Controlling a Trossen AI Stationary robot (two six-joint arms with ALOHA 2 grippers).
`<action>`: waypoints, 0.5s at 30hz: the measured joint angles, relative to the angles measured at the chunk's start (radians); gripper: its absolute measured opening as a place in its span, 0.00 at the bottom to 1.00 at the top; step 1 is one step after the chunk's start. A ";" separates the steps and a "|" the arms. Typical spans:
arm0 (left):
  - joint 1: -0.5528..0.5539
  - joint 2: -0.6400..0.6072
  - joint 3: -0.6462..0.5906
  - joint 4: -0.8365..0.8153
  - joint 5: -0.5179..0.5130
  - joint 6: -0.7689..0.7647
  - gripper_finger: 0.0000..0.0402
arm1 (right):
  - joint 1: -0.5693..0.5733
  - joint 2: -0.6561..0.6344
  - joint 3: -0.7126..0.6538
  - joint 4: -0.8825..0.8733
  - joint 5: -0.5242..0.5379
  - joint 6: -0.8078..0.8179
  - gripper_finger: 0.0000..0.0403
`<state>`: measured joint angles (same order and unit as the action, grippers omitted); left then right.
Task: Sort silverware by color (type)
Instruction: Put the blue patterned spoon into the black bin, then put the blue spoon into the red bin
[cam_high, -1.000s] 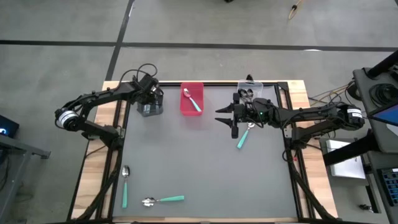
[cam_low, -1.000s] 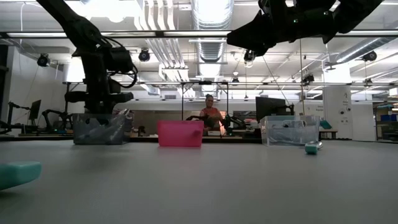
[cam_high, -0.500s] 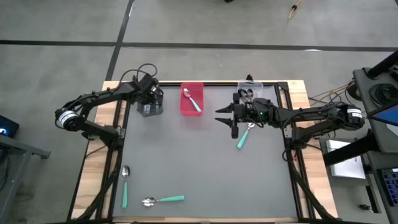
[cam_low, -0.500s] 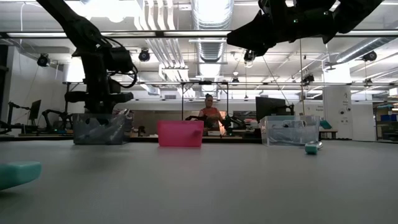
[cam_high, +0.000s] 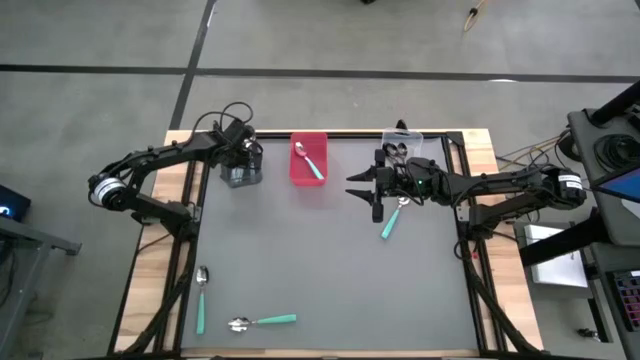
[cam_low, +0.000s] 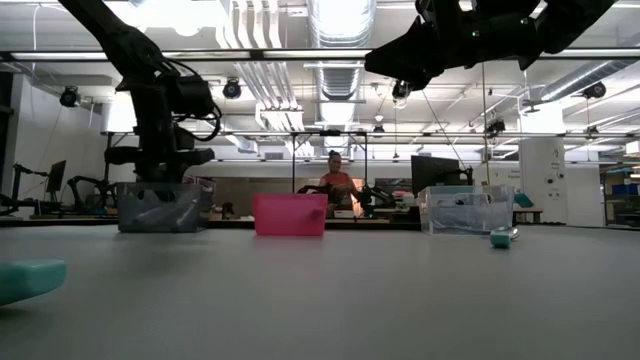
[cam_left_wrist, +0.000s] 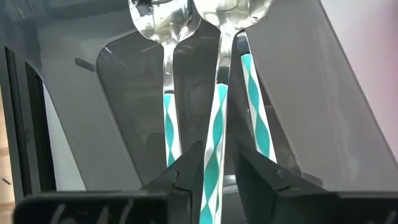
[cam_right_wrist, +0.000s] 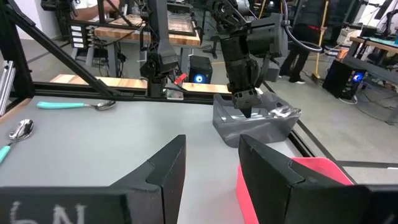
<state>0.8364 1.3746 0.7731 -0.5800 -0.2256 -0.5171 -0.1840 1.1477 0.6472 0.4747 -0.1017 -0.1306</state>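
My left gripper (cam_left_wrist: 219, 177) hangs open, pointing down into the grey bin (cam_high: 241, 181) at the table's far left. Three spoons with teal-and-white striped handles lie in that bin. Their bowls lean on its far wall, and the middle one's handle (cam_left_wrist: 216, 134) runs between my fingers. A teal-handled spoon (cam_high: 310, 162) lies in the red bin (cam_high: 299, 178), and dark spoons (cam_high: 397, 151) lie in the clear bin (cam_high: 417, 141). My right gripper (cam_high: 350, 187) hovers open and empty, level, near the table's middle. A teal spoon (cam_high: 388, 221) lies under that arm. My left gripper's fingers (cam_left_wrist: 186, 177) stand on either side of the middle spoon's striped handle (cam_left_wrist: 211, 180), near its free end, coming slanting down from above and along the handle. The gap is wider than the handle. Whether a finger touches it, I cannot tell.
Two more teal-handled spoons (cam_high: 200, 296) (cam_high: 263, 321) lie flat near the table's front left corner. The wide middle of the grey mat (cam_high: 320, 260) is bare. A person (cam_low: 337, 180) stands far behind the table in the low view.
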 joint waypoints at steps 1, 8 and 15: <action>0.000 0.000 0.000 0.000 0.000 -0.001 0.18 | 0.000 0.000 0.000 0.000 0.000 0.000 0.35; -0.023 -0.025 0.000 -0.015 0.000 0.004 0.25 | 0.000 0.000 0.000 -0.009 0.000 0.000 0.35; -0.152 -0.147 0.000 -0.006 0.000 0.012 0.26 | 0.000 0.000 0.000 -0.008 0.000 0.061 0.35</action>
<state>0.6842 1.2277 0.7734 -0.5856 -0.2260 -0.5048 -0.1838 1.1477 0.6472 0.4669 -0.1017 -0.0698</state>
